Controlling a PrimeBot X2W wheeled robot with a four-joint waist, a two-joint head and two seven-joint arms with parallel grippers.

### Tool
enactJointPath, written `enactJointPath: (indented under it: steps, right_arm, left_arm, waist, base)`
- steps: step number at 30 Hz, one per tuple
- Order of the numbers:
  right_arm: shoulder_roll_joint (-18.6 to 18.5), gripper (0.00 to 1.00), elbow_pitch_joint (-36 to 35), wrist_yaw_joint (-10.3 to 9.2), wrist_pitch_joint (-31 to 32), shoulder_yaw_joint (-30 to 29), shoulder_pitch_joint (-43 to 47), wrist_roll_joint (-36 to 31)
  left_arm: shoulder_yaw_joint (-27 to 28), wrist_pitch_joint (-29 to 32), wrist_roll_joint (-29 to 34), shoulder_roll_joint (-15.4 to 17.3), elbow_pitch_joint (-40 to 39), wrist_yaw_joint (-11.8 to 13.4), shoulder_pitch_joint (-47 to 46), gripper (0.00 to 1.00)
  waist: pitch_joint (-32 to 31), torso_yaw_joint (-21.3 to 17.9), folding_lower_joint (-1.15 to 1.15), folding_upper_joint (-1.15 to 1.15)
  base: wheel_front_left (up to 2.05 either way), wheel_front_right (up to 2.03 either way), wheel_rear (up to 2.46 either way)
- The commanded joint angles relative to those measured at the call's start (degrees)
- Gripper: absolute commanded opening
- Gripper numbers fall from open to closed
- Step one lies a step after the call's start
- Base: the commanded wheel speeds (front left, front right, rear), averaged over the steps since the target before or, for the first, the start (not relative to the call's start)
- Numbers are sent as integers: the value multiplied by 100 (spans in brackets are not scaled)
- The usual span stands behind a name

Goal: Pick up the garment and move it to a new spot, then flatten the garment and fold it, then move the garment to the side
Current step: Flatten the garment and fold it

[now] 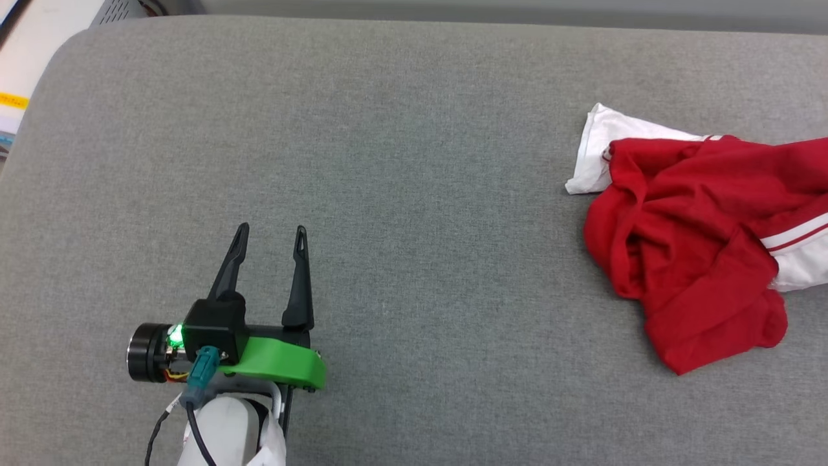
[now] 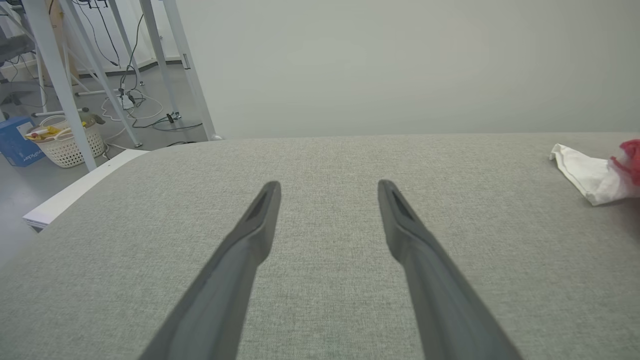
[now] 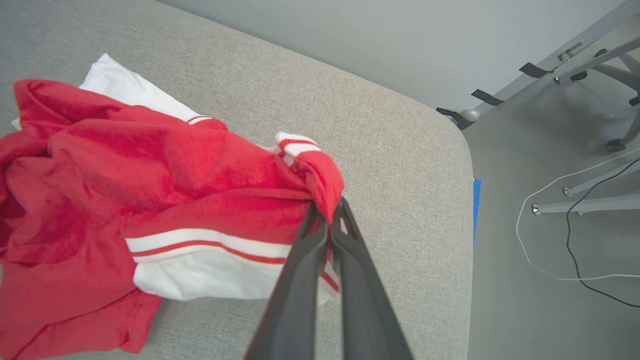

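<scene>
The garment [image 1: 686, 259] lies crumpled at the right side of the grey table [image 1: 414, 162], one white sleeve toward the far edge. The right hand [image 3: 330, 212] is clamped on a red fold near the striped trim, its fingers pressed together around the cloth. The left hand [image 1: 272, 230] hovers spread and empty over bare table, well apart from the garment. No writing on the garment can be read; print on a blue box [image 2: 17, 142] on the floor is too small to make out.

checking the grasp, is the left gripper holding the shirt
No, the left gripper stands open over the grey cushion, apart from the garment.
</scene>
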Motion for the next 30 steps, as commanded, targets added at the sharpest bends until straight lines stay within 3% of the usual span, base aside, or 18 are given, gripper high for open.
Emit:
enactJointPath:
  steps: [1,9,16,22,23,24,25,30]
  right_arm:
    - [117,0,116,-4,9,19,-187,-116]
    - [802,0,1232,-4,21,890,-1381,-668]
    - [1320,0,2425,-4,3,1436,-1769,-763]
    - [1456,2,2932,-4,-674,1576,-1794,-636]
    - [1451,29,2940,-4,-820,1579,-1794,-612]
    - [1436,50,2926,-4,-978,1590,-1791,-608]
    - [1409,100,2879,-4,-1197,1600,-1778,-613]
    - [1306,100,2424,-4,-2118,1553,-1586,-700]
  left_arm:
    - [-22,-33,36,-35,-34,-36,-162,100]
    - [-116,-33,25,-45,-80,-66,-529,100]
    - [-196,-33,-10,-50,-55,-23,-604,100]
    - [-195,-33,-39,-51,-27,39,-558,100]
    - [-187,-33,-33,-51,-25,41,-546,100]
    - [-178,-33,-23,-51,-21,41,-532,100]
    - [-165,-33,-12,-51,-17,40,-511,100]
    - [-117,-33,45,-52,-19,38,-365,100]
  waist:
    - [273,124,0,0]
    - [754,302,0,0]
    - [808,407,0,0]
    - [696,386,0,0]
    - [659,378,0,0]
    - [616,364,0,0]
    - [554,343,0,0]
    - [257,225,0,0]
  base:
    - [0,0,0]
    - [0,0,0]
    - [0,0,0]
    - [0,0,0]
    - [0,0,0]
    - [0,0,0]
    - [0,0,0]
    - [0,0,0]
